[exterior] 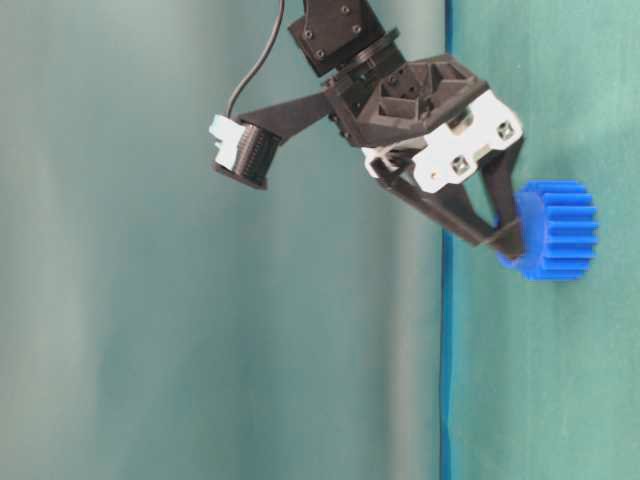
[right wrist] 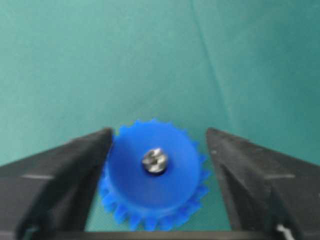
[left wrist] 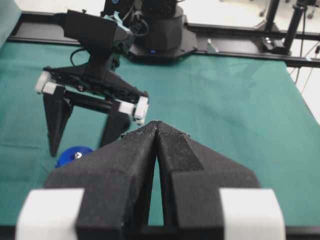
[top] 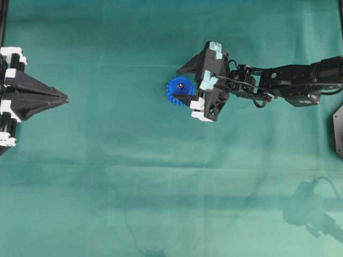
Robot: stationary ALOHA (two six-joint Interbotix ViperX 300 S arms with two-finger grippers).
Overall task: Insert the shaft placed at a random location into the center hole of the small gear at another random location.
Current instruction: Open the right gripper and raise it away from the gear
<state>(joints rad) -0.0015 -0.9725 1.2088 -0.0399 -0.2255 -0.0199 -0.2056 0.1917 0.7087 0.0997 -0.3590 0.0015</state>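
Shaft (right wrist: pixel 155 160) sits in your small gear (right wrist: pixel 152 172), right fingers (right wrist: pixel 65 175) spread at 3 and 9 o'clock, left fingers (left wrist: pixel 157 165) together, so a crooked lift could clip the hub and tip it.

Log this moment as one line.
shaft: seated in small gear center hole | right gripper: open, straddling gear | left gripper: shut, idle | gear on green cloth

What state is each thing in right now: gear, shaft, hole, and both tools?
Gear: flat on the cloth, hub up, between the right tool's fingers.
Shaft: upright in the hole, silvery end showing, not gripped.
Hole: filled by the shaft.
Right tool: open, fingers either side of the gear.
Left tool: shut, empty, far from the gear.
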